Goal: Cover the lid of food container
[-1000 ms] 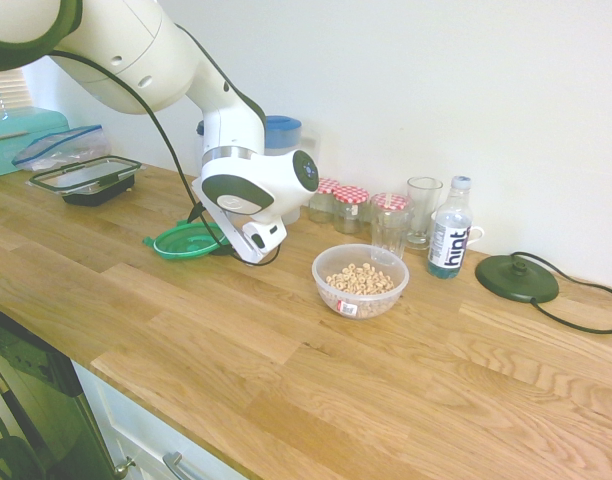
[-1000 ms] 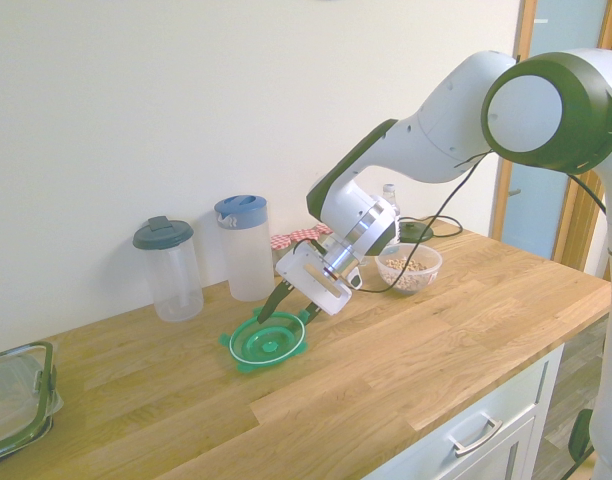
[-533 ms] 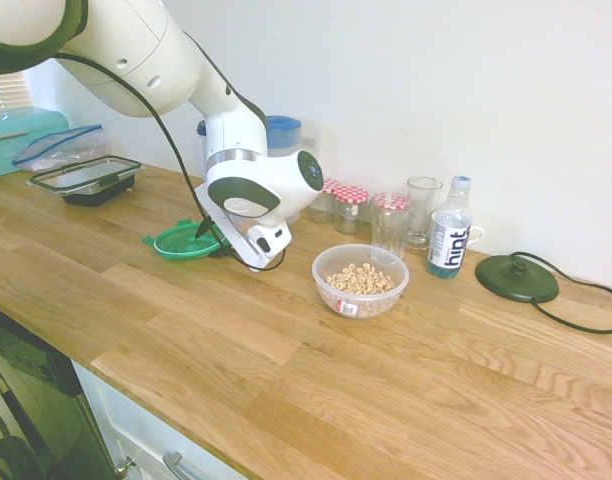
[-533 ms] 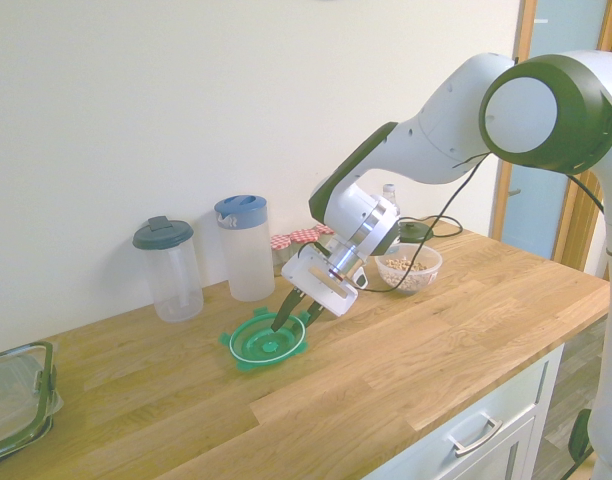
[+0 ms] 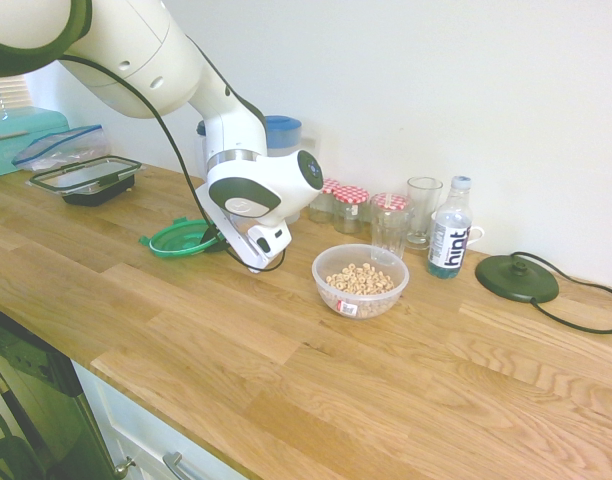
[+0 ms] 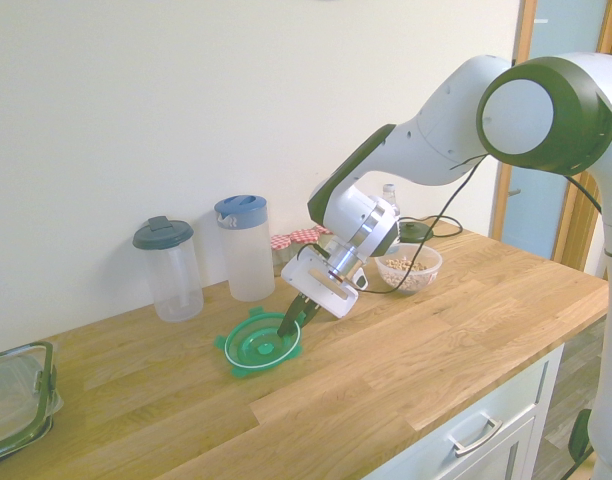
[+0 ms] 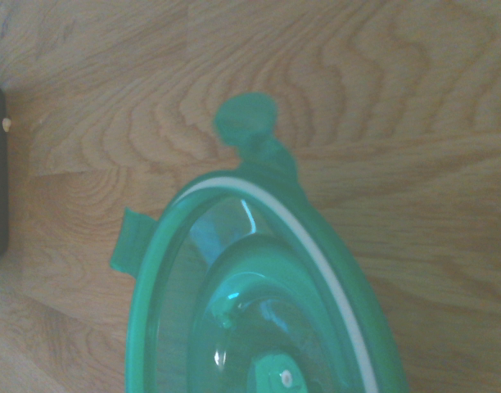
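Green lid [image 6: 254, 345] with white ring, on honey-toned wood-grain counter [image 5: 316, 370]. Clear food container [image 5: 360, 281], beige cereal rings, red-white sticker, at 3 o'clock from the lid in the first exterior view. Red-checked tops on jars [image 5: 350, 208]; blue-lidded jug [image 6: 244, 260]; dark-grey-lidded jug [image 6: 169, 268].

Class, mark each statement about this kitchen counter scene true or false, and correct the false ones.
1. The gripper has its fingers closed on the rim of the green lid. True.
2. The lid already sits on the cereal bowl. False: the bowl is uncovered, and the lid is apart from it, near the jugs.
3. The bowl holds cereal rings. True.
4. The water bottle lies on its side. False: it stands upright.
5. The blue-lidded jug stands against the wall. True.
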`<move>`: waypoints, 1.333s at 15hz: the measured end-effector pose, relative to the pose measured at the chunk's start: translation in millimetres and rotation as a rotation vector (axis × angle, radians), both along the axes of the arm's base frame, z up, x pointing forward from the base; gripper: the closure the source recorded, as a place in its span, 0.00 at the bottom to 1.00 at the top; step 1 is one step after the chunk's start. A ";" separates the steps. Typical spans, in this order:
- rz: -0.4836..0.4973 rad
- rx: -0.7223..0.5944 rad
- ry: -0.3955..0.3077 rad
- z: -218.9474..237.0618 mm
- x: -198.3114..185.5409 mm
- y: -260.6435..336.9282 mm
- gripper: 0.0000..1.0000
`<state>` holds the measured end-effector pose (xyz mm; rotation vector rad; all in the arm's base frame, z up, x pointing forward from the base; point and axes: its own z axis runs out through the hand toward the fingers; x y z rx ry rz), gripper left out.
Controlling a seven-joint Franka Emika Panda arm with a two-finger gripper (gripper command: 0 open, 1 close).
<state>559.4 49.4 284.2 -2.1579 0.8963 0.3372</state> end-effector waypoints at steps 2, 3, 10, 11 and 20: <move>0.018 -0.017 0.009 7.4 4.7 0.6 1.00; 0.045 -0.047 0.021 14.0 7.7 0.4 1.00; 0.187 -0.554 0.026 269.5 -7.1 -13.9 1.00; 0.192 -0.628 0.007 297.6 -17.0 -19.7 1.00; 0.149 -1.284 -0.013 307.5 -1.4 -106.9 1.00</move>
